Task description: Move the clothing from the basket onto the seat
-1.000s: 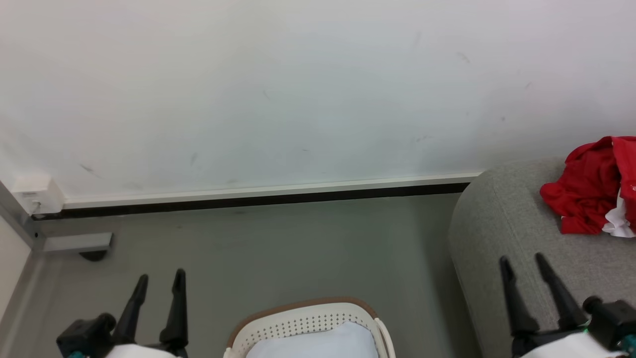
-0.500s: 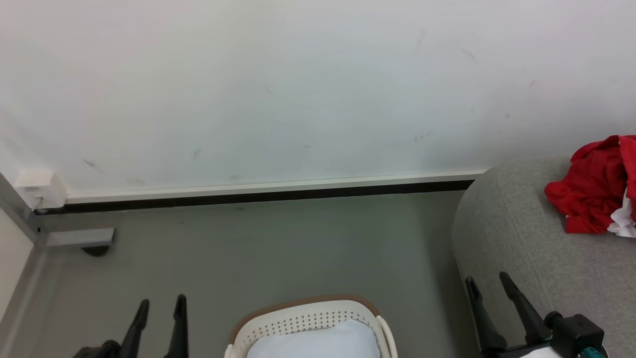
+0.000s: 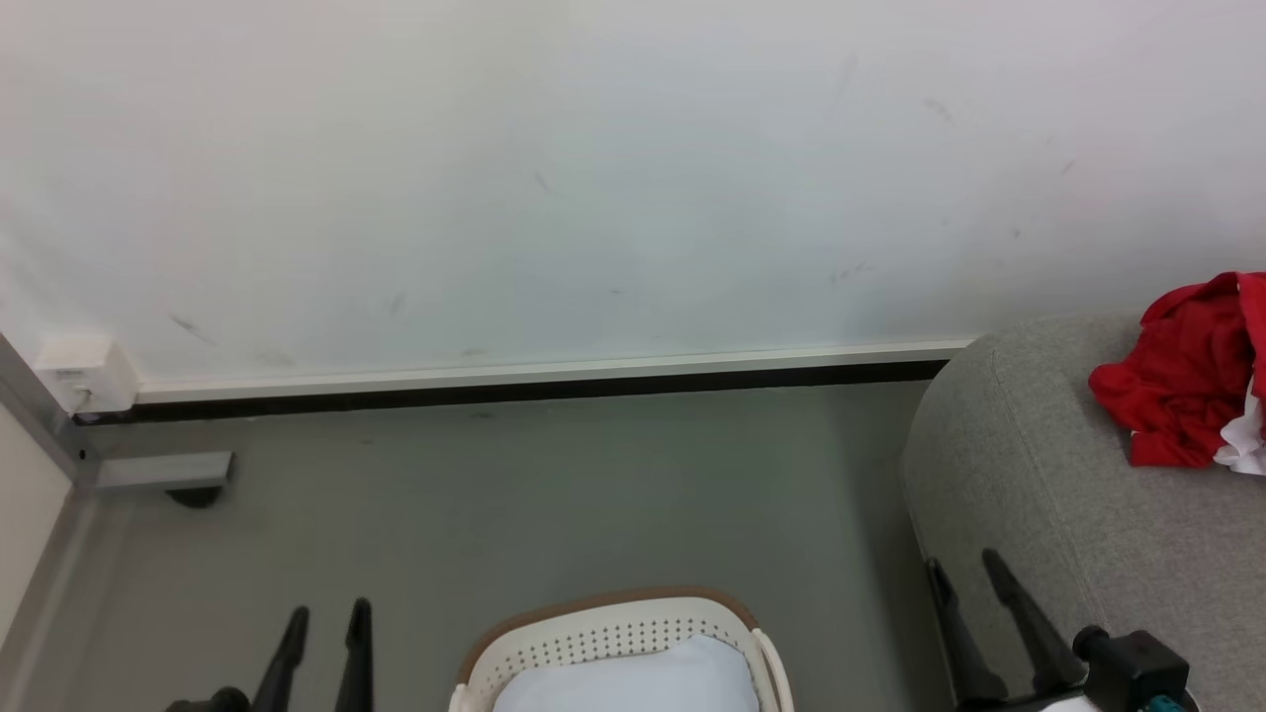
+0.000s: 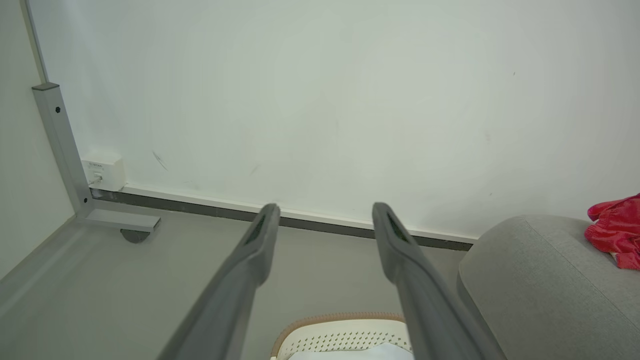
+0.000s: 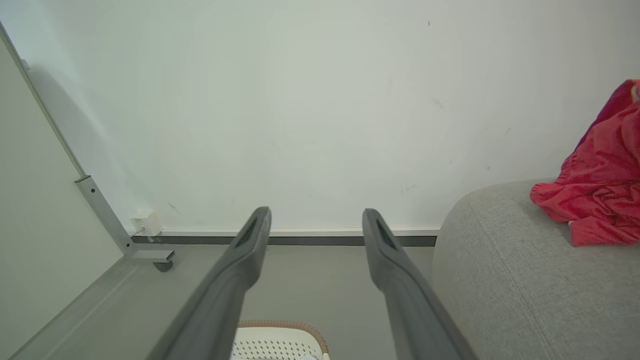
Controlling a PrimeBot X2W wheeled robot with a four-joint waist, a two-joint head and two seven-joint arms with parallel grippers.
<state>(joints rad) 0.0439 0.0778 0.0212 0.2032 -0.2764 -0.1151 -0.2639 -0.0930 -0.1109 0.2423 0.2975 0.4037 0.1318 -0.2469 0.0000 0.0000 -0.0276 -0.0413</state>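
The clothing (image 3: pixel 1182 386), one red garment with a scrap of white showing, lies crumpled on the single grey seat (image 3: pixel 1039 475) at the far right, outside the basket. From the left in the head view come the left gripper (image 3: pixel 329 609), fingers spread and empty; one basket (image 3: pixel 603 638) holding one pale cloth (image 3: pixel 633 682); and the right gripper (image 3: pixel 959 560), likewise spread and empty, near the seat's edge. The left wrist view adds a grey metal post (image 4: pixel 60 145) rising at the wall.

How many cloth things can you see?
2. The red garment lies on the grey seat at the right. The pale white-blue cloth sits in the laundry basket, bottom middle. More may hide beneath it.
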